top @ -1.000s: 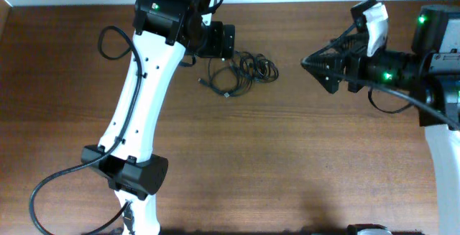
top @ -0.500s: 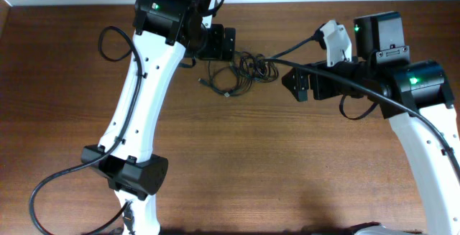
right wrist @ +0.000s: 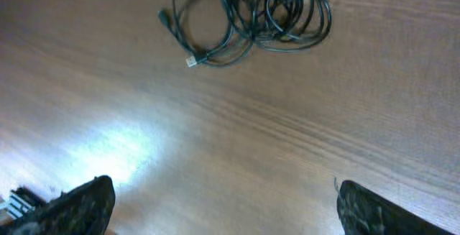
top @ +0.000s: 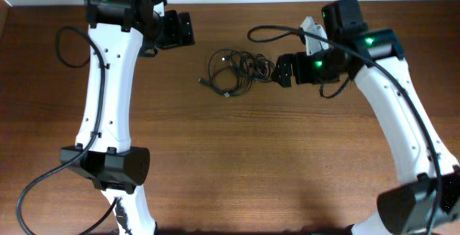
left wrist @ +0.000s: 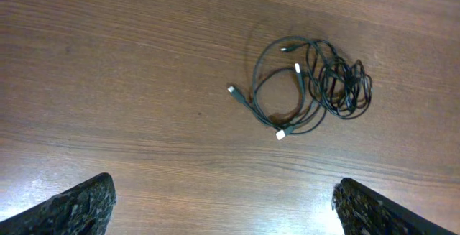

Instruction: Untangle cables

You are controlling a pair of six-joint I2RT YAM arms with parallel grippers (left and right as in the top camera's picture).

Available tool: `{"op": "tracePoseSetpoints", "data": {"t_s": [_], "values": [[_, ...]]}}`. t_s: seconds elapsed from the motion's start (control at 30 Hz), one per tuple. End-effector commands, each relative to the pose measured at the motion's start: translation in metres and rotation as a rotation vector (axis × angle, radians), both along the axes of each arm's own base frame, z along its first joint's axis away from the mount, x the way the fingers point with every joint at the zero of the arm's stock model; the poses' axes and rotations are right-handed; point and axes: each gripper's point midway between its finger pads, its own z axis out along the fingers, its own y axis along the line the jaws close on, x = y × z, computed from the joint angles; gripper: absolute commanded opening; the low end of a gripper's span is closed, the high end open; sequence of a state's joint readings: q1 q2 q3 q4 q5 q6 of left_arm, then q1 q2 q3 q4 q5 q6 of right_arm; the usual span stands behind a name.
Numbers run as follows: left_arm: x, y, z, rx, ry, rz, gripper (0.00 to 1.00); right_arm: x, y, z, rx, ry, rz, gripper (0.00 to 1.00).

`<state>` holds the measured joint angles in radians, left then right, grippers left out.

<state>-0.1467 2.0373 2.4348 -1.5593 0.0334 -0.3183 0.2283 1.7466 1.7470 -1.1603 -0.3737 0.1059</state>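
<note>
The cables [top: 241, 70] lie in one tangled bundle on the wooden surface [top: 237, 163], near its far edge, with the loose plug ends on the left arm's side. The left pincer [top: 183, 30] is spread wide, well apart from the bundle. The right pincer [top: 284, 70] is spread wide, just beside the bundle and gripping nothing.

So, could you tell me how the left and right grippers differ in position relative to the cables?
The left gripper stands clear of the cables, past their loose loops; the right gripper hangs close by the tightly coiled end. The left wrist view shows the bundle mid-frame; the right's shows it at the top edge. Both are open and empty.
</note>
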Motion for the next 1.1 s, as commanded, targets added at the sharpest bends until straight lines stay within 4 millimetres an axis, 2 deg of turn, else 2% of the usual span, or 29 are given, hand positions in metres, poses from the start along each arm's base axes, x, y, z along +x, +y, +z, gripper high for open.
{"op": "tracePoseSetpoints", "data": {"t_s": [0.0,0.07,0.1,0.13,0.17,0.2,0.5,0.7,0.77,0.9,1.07], "values": [[0.000,0.009,-0.001,-0.002,0.007,0.036,0.99,0.028,0.007,0.014,0.011,-0.095,-0.006,0.98],[-0.002,0.009,-0.002,0.000,0.021,0.036,0.99,0.051,0.013,0.009,0.024,-0.161,-0.007,0.98],[-0.004,0.010,-0.004,0.001,0.031,0.036,0.99,0.059,0.015,0.002,0.024,-0.163,-0.007,0.96],[-0.006,0.010,-0.004,0.002,0.037,0.037,0.99,0.063,0.016,-0.006,0.022,-0.154,-0.007,0.87],[-0.008,0.010,-0.005,0.003,0.046,0.036,0.99,0.068,0.019,-0.016,0.024,-0.140,-0.002,0.82],[-0.010,0.010,-0.006,0.004,0.053,0.035,0.99,0.072,0.024,-0.030,0.019,-0.123,0.005,0.83],[-0.011,-0.001,-0.007,0.004,0.056,0.010,0.99,0.080,0.083,-0.135,-0.014,0.020,0.053,0.83],[-0.013,-0.011,-0.006,-0.002,0.057,-0.014,0.99,0.085,0.064,-0.162,-0.154,0.018,0.004,0.82],[-0.014,-0.016,-0.006,-0.002,0.057,-0.025,0.99,0.078,0.069,-0.170,-0.147,0.046,0.021,0.82],[-0.015,-0.023,-0.006,-0.001,0.057,-0.042,0.99,0.068,0.085,-0.171,-0.144,0.050,0.059,0.81],[-0.016,-0.024,-0.007,0.000,0.061,-0.043,0.99,0.078,0.059,-0.181,-0.326,0.001,-0.015,0.80]]}}
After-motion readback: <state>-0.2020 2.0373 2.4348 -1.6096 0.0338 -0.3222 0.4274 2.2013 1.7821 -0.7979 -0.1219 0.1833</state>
